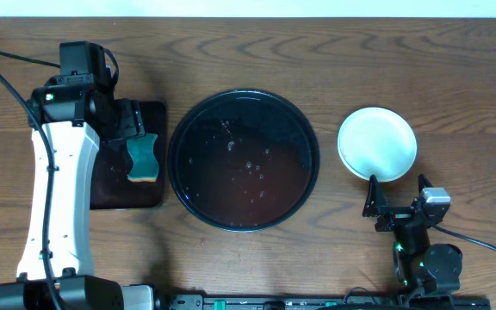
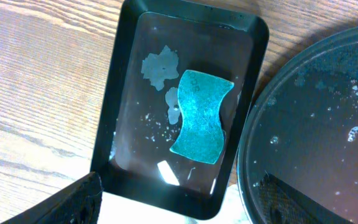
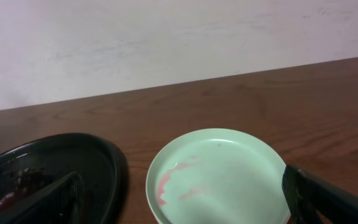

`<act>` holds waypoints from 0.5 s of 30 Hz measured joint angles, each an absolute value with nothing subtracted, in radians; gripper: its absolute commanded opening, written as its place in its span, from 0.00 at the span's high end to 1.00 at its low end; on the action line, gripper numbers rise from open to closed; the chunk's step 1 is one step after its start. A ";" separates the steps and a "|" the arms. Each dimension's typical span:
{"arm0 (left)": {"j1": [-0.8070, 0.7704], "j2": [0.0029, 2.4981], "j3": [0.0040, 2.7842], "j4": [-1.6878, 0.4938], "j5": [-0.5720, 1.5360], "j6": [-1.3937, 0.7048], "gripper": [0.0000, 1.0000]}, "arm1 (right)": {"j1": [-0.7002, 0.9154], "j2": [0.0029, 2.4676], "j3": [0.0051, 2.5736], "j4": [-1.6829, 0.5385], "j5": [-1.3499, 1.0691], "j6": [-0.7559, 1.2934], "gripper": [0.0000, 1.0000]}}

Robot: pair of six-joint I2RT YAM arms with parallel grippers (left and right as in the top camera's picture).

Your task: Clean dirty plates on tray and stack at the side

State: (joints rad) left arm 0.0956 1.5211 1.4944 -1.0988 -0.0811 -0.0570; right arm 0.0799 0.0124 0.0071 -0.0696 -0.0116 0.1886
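Overhead, an aqua plate sits near the right edge beside the tray at mid-bench; left gripper over the sponge and right gripper both gape wide, empty

Wood-grain tabletop under round tray, rectangular tray, aqua plate.

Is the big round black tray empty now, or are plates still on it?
Empty of plates. The tray holds only wet droplets; a plate sits on the table beside it.
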 measured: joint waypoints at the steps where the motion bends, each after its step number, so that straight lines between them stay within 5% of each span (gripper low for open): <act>1: 0.096 1.520 1.493 -1.091 -0.078 -0.060 0.20 | 0.080 0.012 0.007 -0.070 -0.012 0.189 0.01; 15: 0.075 1.033 0.926 -0.452 0.080 -0.078 0.19 | 0.080 0.012 0.007 -0.070 -0.012 0.189 0.01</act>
State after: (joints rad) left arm 0.0746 1.0328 0.9257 -0.4519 0.0799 -0.0780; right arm 0.0799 0.0120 0.0071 -0.0696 -0.0120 0.1886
